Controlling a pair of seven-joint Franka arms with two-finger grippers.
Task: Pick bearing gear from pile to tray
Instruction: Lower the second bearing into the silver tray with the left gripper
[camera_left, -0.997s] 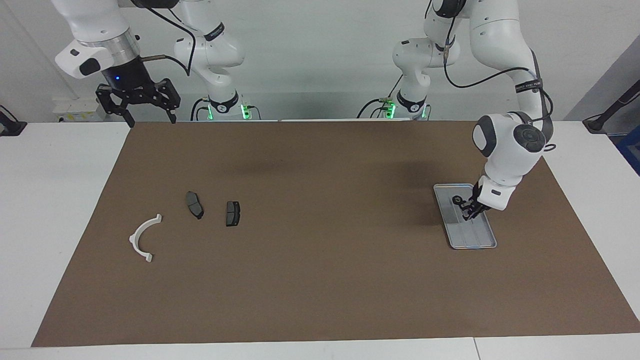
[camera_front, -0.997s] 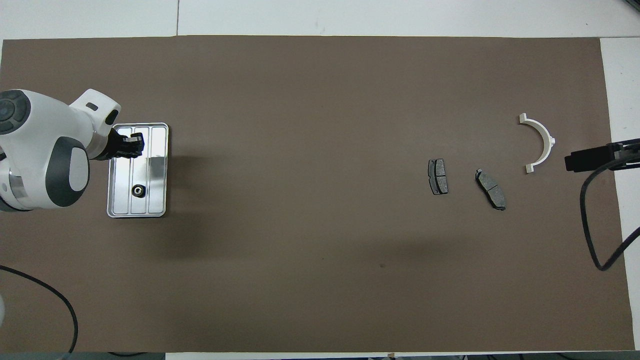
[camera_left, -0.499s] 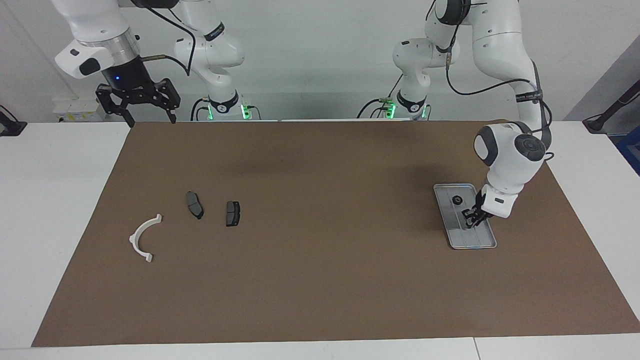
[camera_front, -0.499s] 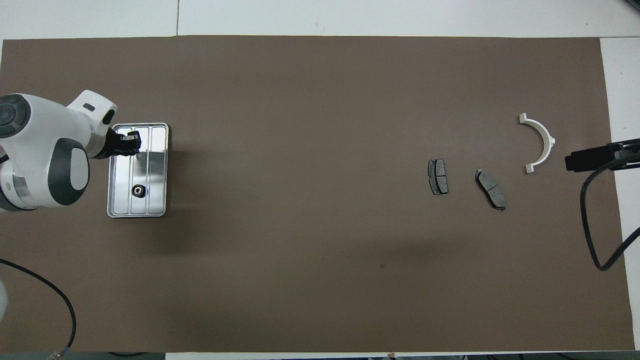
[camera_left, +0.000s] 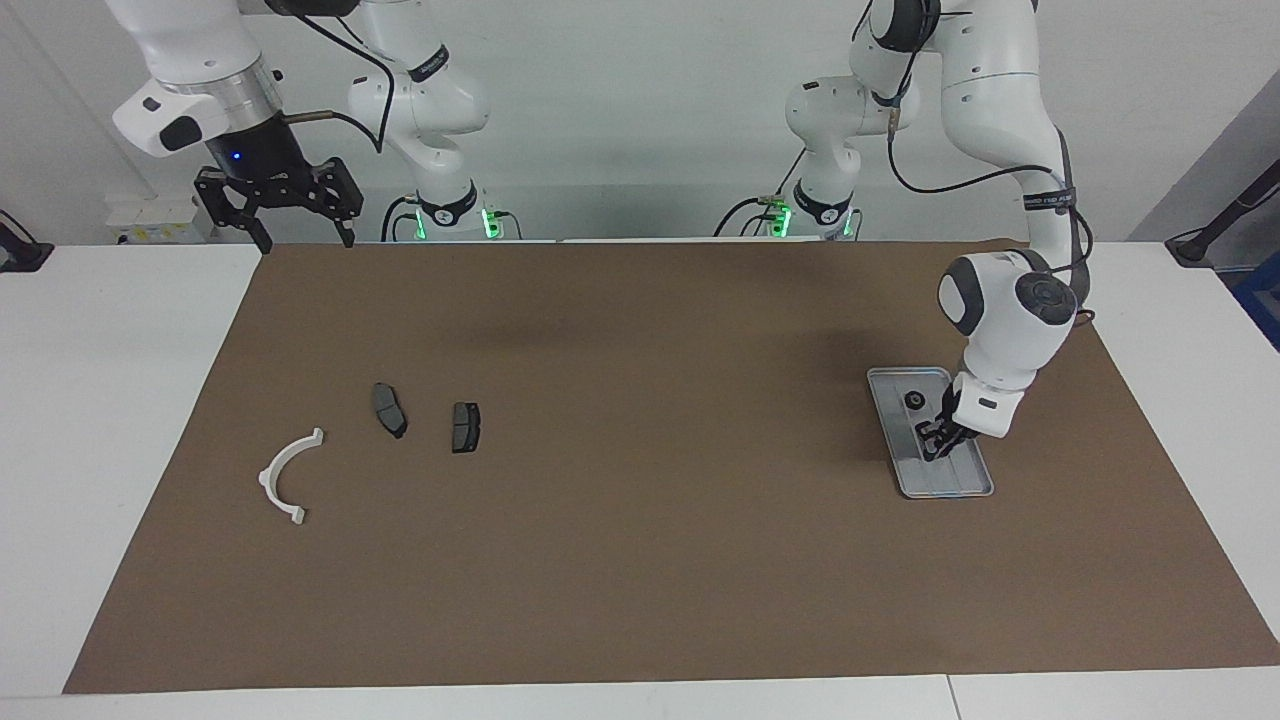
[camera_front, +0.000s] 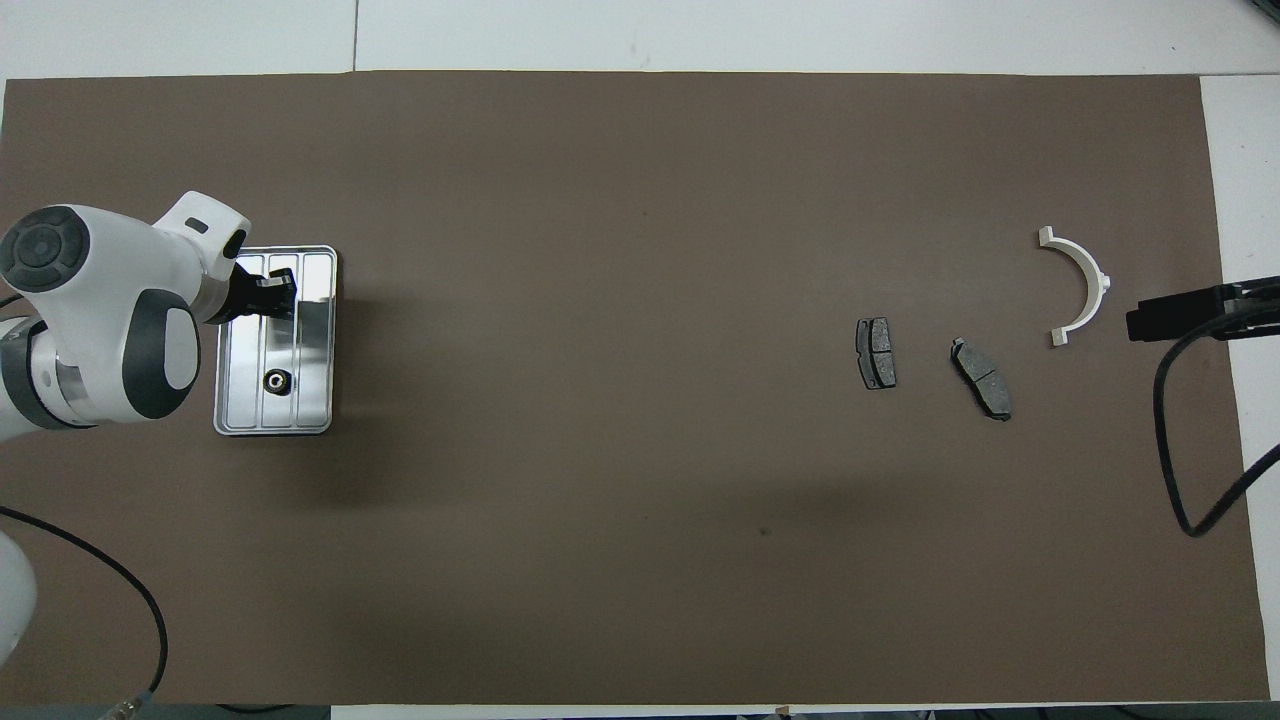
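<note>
Hovering over the tray (camera_left: 975, 489), the left hand (camera_left: 932, 449) is pinched shut; 1 black ring (camera_left: 912, 400) lies in it. The right hand (camera_left: 291, 235) waits wide apart above the counter's edge at the right arm's end.

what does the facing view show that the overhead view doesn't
Only the facing view shows most of both arms, their bases, and the open right tool waiting raised over the mat's corner. Both views show the ring plainly apart from the left tool. Both show the tray, the two brake pads, the white bracket, and the left tool shut over the tray.
</note>
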